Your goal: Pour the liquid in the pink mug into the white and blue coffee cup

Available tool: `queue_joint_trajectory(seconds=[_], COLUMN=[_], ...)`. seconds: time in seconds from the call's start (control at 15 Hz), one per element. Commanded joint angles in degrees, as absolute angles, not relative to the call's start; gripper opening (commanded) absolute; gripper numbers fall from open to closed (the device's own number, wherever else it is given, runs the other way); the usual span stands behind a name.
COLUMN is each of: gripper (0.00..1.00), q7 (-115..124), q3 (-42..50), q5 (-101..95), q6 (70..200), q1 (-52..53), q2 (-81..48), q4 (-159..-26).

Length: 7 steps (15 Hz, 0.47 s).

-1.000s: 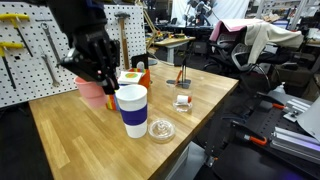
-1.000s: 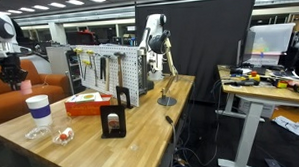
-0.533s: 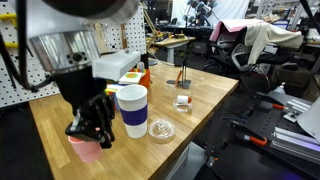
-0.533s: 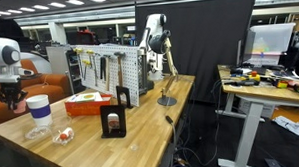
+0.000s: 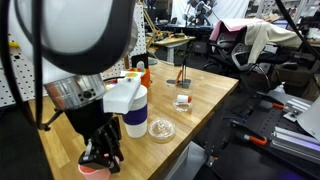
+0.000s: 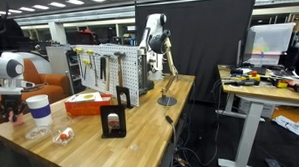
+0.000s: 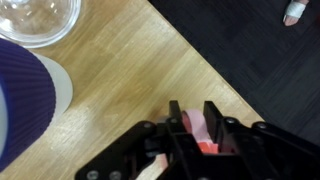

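Observation:
My gripper (image 7: pixel 194 112) is opening around the pink mug (image 7: pixel 197 135); the mug sits between the two black fingers, over the wooden table near its front edge. In an exterior view the pink mug (image 5: pixel 92 169) is low, in front of the white and blue coffee cup (image 5: pixel 135 110). That tall cup stands upright with no lid on and also shows at the left of the wrist view (image 7: pixel 25 100) and in an exterior view (image 6: pixel 38 114). The mug's inside is hidden.
A flat clear glass dish (image 5: pixel 160 128) lies beside the tall cup, also in the wrist view (image 7: pixel 35 20). A striped box (image 6: pixel 87 103), a black stand (image 6: pixel 114 123) and a pegboard (image 6: pixel 107 70) are farther along the table. The table edge (image 7: pixel 200 60) is close.
The gripper has lowered the pink mug almost straight down, beside the tall cup. The tall cup has not moved.

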<state>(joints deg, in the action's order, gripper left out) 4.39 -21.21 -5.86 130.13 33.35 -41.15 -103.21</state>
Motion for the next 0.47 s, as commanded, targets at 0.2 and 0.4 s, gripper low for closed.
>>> queue_joint_trajectory(seconds=[0.2, 0.4], gripper=[0.48, 0.48], q7=[3.94, 3.94], q3=[-20.4, -20.38], q5=[-5.19, -5.19], q6=[130.04, 130.04], q1=[34.21, 34.24], q2=[-41.11, -41.11], q4=[-103.0, -103.0])
